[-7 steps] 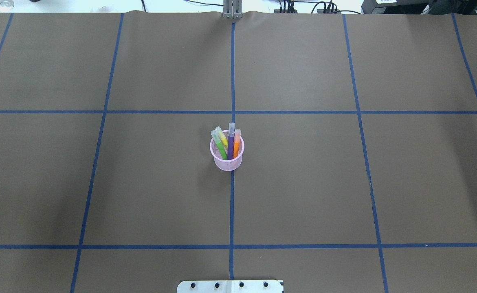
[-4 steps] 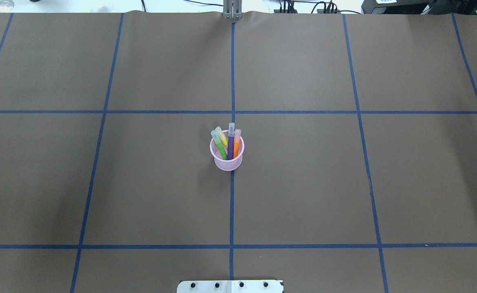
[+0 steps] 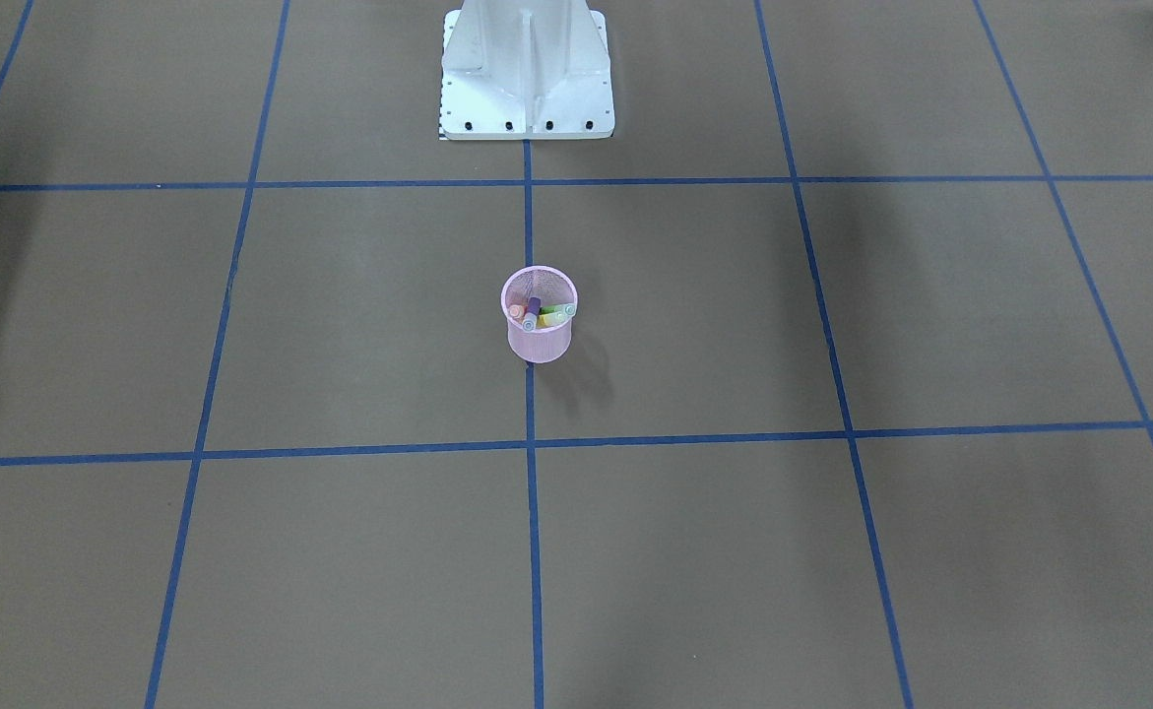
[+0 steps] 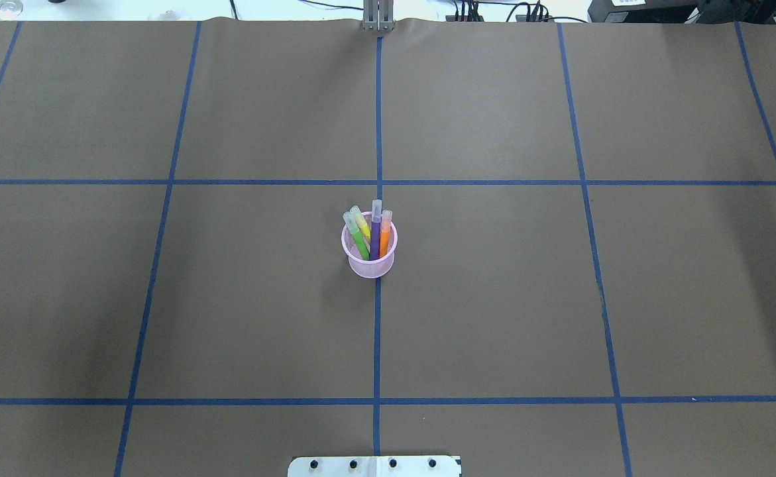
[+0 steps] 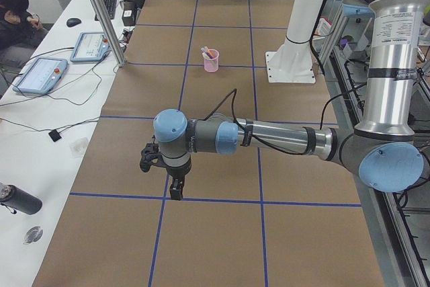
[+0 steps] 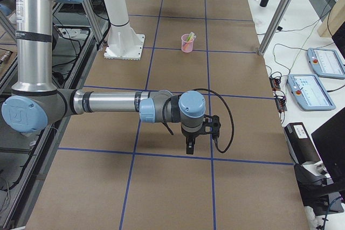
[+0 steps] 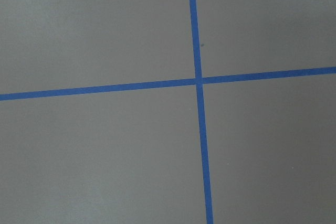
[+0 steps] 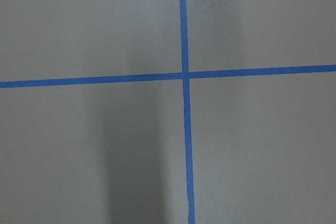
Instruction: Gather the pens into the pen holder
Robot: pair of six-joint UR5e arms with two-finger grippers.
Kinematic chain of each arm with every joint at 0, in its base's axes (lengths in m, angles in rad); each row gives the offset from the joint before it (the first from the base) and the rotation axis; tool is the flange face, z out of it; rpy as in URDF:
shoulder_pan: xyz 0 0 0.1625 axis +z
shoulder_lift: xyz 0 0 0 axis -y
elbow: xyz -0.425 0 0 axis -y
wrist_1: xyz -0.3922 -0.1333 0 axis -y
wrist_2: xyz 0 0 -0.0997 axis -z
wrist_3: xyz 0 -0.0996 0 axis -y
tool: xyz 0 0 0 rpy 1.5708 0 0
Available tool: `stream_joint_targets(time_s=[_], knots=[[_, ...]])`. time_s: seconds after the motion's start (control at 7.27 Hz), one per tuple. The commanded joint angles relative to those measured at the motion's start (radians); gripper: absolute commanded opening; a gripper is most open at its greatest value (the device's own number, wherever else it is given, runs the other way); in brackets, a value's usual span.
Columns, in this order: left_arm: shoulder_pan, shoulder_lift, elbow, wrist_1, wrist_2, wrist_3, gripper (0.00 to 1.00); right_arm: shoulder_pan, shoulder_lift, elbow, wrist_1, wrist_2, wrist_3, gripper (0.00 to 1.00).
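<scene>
Brown table paper [image 4: 494, 298] carries the pen holder [image 4: 369, 264] at its centre, with the pens [image 4: 375, 235] standing upright inside. Well apart from it, at opposite ends, hang the left gripper [image 5: 176, 191] and the right gripper [image 6: 189, 148], seemingly equally far; how open their jaws are I cannot tell.

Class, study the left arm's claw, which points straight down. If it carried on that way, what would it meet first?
The brown table, near a crossing of blue tape lines. Nothing else shows beneath the left claw, and the pen holder stands far off. How high the claw hangs is unclear.
</scene>
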Motion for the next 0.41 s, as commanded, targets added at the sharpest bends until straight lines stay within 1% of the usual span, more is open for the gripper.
stream_joint_targets(time_s=[0.0, 0.28], knots=[[0.000, -0.002, 0.000, 0.000, 0.000, 0.000, 1.00, 0.000, 0.000, 0.000, 0.000, 0.000, 0.000, 1.00], [0.000, -0.002, 0.000, 0.000, 0.000, 0.000, 1.00, -0.002, 0.002, 0.003, 0.001, -0.001, 0.001, 1.00]])
